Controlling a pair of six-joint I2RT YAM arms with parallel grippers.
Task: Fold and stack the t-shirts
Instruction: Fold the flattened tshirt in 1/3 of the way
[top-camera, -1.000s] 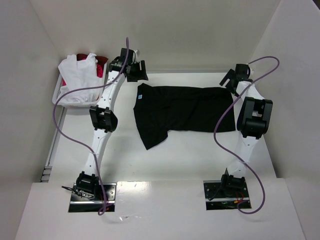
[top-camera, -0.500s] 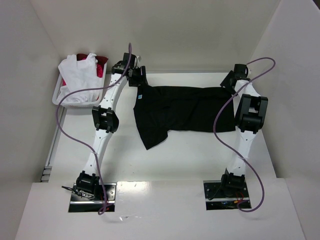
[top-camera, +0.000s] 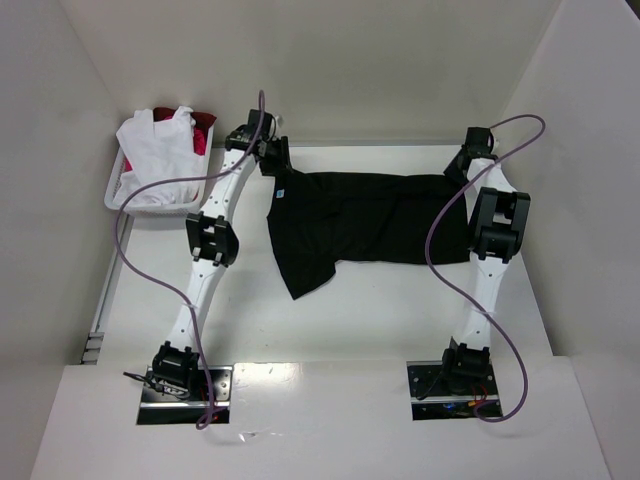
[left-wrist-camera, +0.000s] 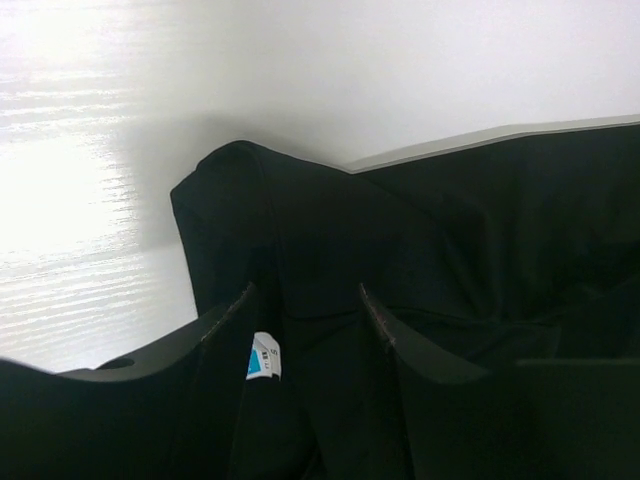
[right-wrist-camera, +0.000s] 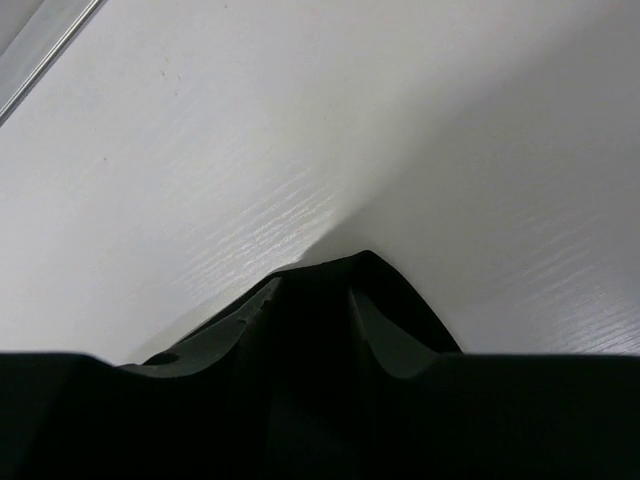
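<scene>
A large black t-shirt (top-camera: 370, 220) lies spread on the white table (top-camera: 380, 310), with its light-blue neck label (top-camera: 282, 193) at the far left. My left gripper (top-camera: 272, 157) is down on the shirt's far left corner. In the left wrist view its fingers (left-wrist-camera: 228, 318) stand apart with black cloth and the label (left-wrist-camera: 263, 357) between them. My right gripper (top-camera: 466, 160) is on the far right corner. In the right wrist view its jaws (right-wrist-camera: 315, 290) are narrowed but still open, around a raised peak of black cloth (right-wrist-camera: 365, 268).
A white basket (top-camera: 113, 196) stands at the far left, holding a white t-shirt (top-camera: 155, 150) and a red one (top-camera: 205, 130). White walls close in the back and both sides. One sleeve of the black shirt (top-camera: 305, 275) points toward the near edge.
Both grippers have come down onto the shirt's far corners, and their jaws have narrowed around the cloth. The shirt itself has barely moved.
</scene>
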